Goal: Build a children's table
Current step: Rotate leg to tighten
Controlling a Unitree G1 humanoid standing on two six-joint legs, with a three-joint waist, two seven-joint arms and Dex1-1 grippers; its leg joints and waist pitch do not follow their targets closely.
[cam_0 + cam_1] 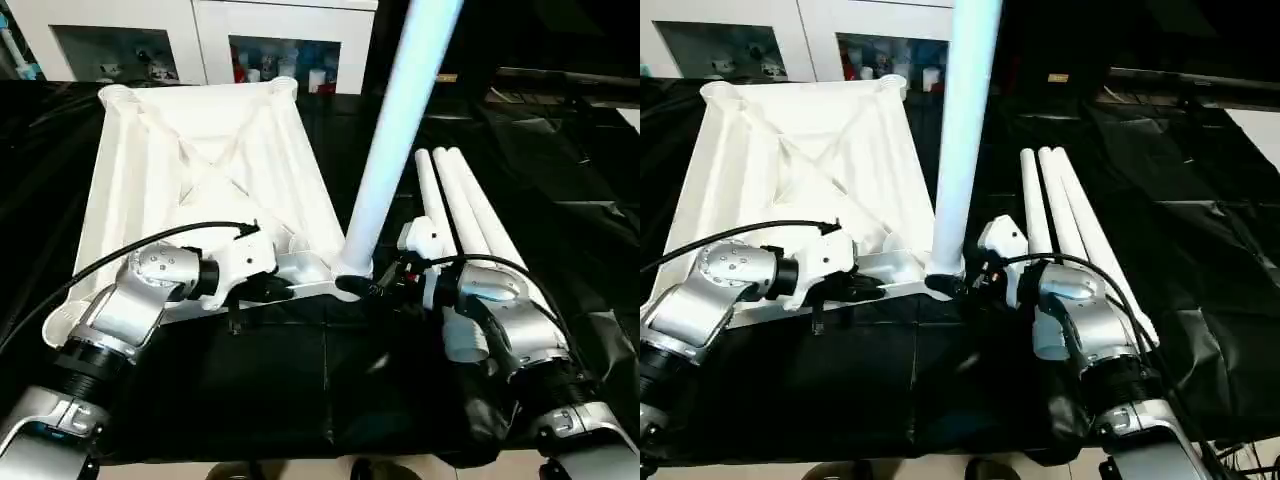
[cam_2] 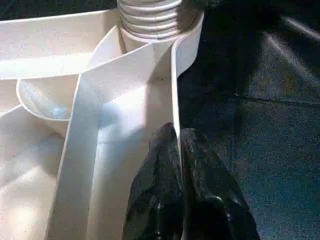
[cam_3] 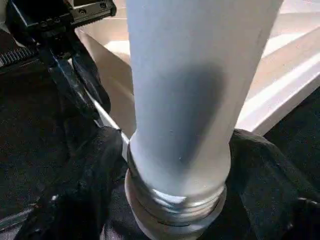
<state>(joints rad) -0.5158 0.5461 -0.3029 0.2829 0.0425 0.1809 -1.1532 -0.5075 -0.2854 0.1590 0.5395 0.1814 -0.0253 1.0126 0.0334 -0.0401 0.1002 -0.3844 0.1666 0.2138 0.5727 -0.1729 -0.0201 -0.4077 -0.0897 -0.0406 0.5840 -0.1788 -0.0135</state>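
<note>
We see one white table top (image 1: pixel 200 170) lying underside up on the black cloth (image 1: pixel 300 390), with four legs in all. One leg (image 1: pixel 385 150) stands upright in the near corner socket (image 2: pixel 185 40), its threaded base showing; three spare legs (image 1: pixel 465 215) lie side by side just right of the top. Our left gripper (image 2: pixel 179 165) is pinched closed on the top's near rim. Our right gripper (image 3: pixel 175 170) wraps the standing leg's base, its fingers (image 3: pixel 90 175) on either side.
</note>
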